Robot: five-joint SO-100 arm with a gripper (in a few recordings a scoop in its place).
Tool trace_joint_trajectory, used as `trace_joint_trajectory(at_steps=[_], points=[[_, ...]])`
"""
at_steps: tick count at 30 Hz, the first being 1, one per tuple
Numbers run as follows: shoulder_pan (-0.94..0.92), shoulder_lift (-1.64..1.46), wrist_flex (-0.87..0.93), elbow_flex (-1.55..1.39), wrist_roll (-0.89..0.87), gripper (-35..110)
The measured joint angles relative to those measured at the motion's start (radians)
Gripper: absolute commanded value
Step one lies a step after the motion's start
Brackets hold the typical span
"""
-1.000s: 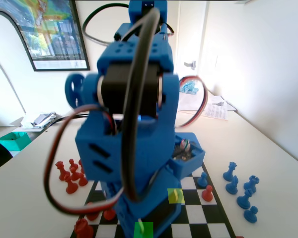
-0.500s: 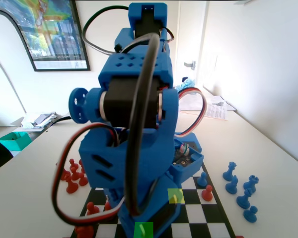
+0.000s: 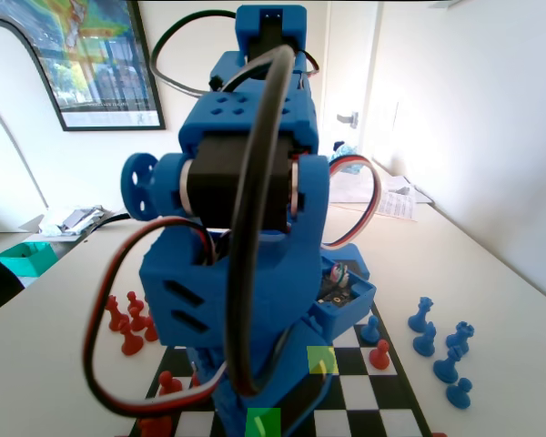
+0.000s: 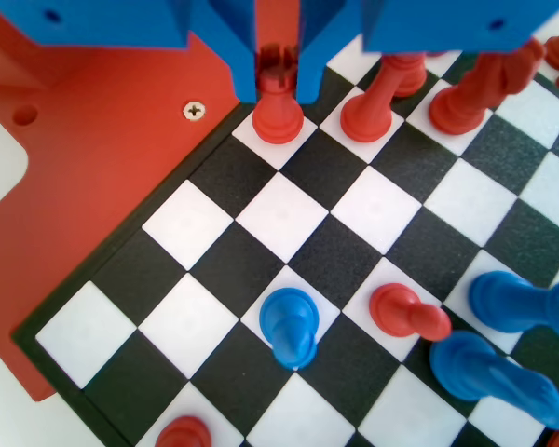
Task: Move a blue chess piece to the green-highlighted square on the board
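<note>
Wrist view: gripper (image 4: 278, 79) low at the board's (image 4: 214, 279) corner, jaws either side of a red rook (image 4: 278, 104) that stands on a white square; whether they pinch it, cannot tell. Blue pawn (image 4: 290, 325) upright on a white square nearer the camera, well apart from the jaws, a red pawn (image 4: 407, 312) just right of it. Fixed view: green square (image 3: 263, 423) at the near edge, arm looming over it.

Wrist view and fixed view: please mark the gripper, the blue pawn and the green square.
gripper (image 4: 278, 79), wrist view, between its fingertips.
blue pawn (image 4: 290, 324), wrist view, on its head.
green square (image 3: 263, 423), fixed view, on its tinted face.
</note>
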State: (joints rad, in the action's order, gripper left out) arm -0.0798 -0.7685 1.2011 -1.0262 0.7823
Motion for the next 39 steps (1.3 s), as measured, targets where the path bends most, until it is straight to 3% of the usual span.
trace_joint_trajectory(at_steps=[10, 25, 39], points=[[-0.018, -0.005, 0.109, 0.100, -0.011, 1], [-0.115, -0.290, 0.388, 0.201, 0.083, 1], [-0.479, -0.385, 0.569, 0.206, 0.448, 1]])
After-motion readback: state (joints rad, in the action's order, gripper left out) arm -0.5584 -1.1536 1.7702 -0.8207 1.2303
